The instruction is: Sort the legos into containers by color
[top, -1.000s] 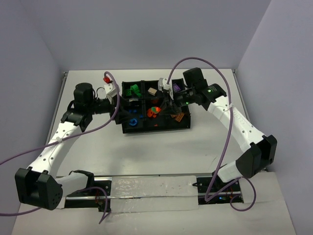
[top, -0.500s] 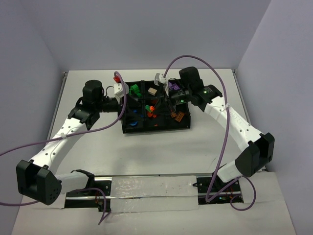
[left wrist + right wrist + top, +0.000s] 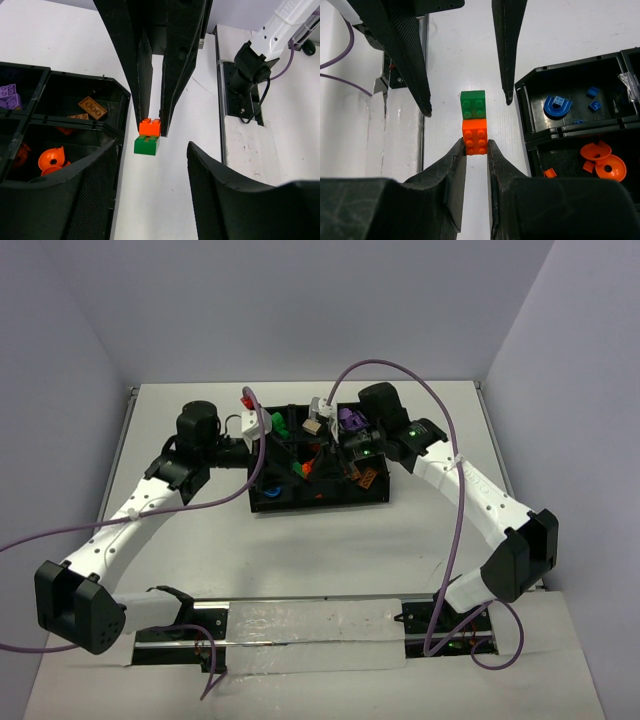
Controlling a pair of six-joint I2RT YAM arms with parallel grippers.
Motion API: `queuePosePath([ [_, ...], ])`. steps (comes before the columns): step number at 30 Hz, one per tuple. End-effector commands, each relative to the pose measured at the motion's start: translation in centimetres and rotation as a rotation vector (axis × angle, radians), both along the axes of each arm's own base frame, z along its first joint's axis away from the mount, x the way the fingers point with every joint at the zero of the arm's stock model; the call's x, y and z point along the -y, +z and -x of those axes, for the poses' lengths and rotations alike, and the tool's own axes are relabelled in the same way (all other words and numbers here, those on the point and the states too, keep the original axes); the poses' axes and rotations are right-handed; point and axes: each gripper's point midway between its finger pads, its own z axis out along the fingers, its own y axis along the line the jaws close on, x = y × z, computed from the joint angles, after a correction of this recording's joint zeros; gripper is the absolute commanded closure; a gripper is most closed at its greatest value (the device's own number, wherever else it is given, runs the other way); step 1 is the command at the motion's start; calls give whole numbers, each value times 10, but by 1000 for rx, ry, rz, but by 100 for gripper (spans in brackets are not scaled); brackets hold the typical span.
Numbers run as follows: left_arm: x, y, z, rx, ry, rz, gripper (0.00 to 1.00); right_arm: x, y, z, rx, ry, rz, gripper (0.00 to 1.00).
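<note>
Where right gripper (image 3: pixel 475 145) pinches, studded orange brick (image 3: pixel 475 136), square green brick (image 3: pixel 473 105).

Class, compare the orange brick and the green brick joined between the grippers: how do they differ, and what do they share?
Colour: the orange brick is orange, the green brick green. Grip: the right gripper clamps the orange brick; the green brick is untouched, with the left gripper open around it. Shared: both are studded bricks, same width, stuck together.
</note>
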Motion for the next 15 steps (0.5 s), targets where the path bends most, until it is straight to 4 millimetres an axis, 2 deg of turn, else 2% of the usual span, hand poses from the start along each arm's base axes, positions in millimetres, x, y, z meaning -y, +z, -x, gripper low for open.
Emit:
queuePosePath([
  [1,6,22,-3,61,-15,31,40,-5,18,2,61,5,-42,100],
  [11,6,15,0,46,-25,10,66,-6,19,1,77,-4,-43,100],
  [13,5,12,0,43,-21,0,74,-5,19,0,82,-9,-41,100],
  [15,3,6,-2,36,-4,-23,89,-4,20,-1,94,-16,-41,100],
])
